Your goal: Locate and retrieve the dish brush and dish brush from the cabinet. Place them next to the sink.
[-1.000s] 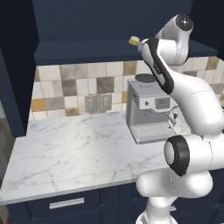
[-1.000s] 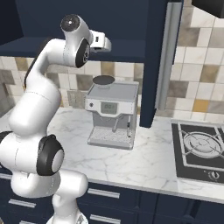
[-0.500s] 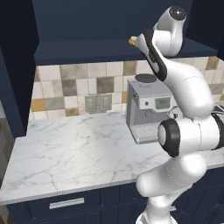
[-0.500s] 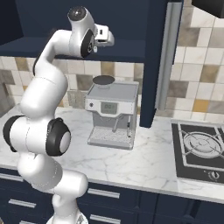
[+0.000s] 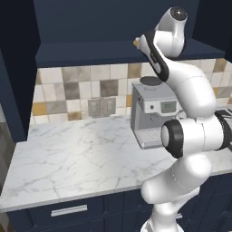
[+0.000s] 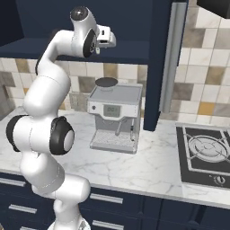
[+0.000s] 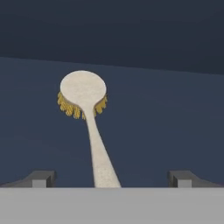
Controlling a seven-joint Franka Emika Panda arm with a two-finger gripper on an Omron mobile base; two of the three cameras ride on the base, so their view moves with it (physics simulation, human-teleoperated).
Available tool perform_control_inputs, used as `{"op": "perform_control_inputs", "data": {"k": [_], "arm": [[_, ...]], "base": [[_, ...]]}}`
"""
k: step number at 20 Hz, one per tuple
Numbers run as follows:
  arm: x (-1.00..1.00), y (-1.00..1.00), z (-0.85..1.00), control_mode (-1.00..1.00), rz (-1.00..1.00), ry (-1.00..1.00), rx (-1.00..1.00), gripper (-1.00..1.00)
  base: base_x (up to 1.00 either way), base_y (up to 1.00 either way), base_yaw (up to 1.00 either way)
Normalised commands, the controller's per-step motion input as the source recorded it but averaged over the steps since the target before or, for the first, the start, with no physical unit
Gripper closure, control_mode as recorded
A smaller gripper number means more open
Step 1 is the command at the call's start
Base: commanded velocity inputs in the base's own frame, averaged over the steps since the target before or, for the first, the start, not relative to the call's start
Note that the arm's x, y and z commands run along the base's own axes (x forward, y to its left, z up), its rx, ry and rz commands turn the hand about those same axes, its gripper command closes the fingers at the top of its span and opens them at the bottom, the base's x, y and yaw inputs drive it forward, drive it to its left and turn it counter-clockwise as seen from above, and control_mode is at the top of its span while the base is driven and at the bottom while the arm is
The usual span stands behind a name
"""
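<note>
Hand view: brush (image 7: 87,114) lies on the navy shelf floor of the cabinet (image 7: 175,113), round head away from the camera, handle running toward the bottom edge. Head top is pale and speckled, with yellow bristles showing under its rim. Handle is the same pale speckled tone and passes between the two finger tips, nearer the left one. Gripper (image 7: 111,179) — fingers spread wide apart, nothing between the pads touching; the handle end runs under the bottom edge, so contact there cannot be told.

Left base view: arm reaches up to the cabinet (image 5: 90,50) recess, hand at the shelf's front edge above the coffee machine (image 5: 152,113). A small yellow-tan tip (image 5: 135,43) shows just left of the wrist at shelf level — too small to tell more. Machine stands on the marble counter (image 5: 77,154) against the tiled wall.

Right base view: gripper (image 6: 109,39) points into the recess, over the coffee machine (image 6: 114,117). Stovetop (image 6: 204,155) sits at the right end of the counter, well apart from the machine.
</note>
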Motion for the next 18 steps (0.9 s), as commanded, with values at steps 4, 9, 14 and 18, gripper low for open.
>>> {"op": "perform_control_inputs", "data": {"k": [4, 9, 14, 18], "arm": [[0.17, 0.0, -0.26, -1.0, 0.0, 0.0, 0.0, -1.0], [0.07, 0.01, -0.08, -1.0, 0.0, 0.0, 0.0, 1.0], [-0.03, 0.06, 0.0, -1.0, -0.03, -0.01, 0.0, 1.0], [-0.28, 0.21, 0.0, -1.0, -0.22, -0.05, 0.0, 1.0]], "base": [[0.0, 0.0, 0.0], [0.0, 0.0, 0.0], [0.0, 0.0, 0.0], [0.0, 0.0, 0.0]]}}
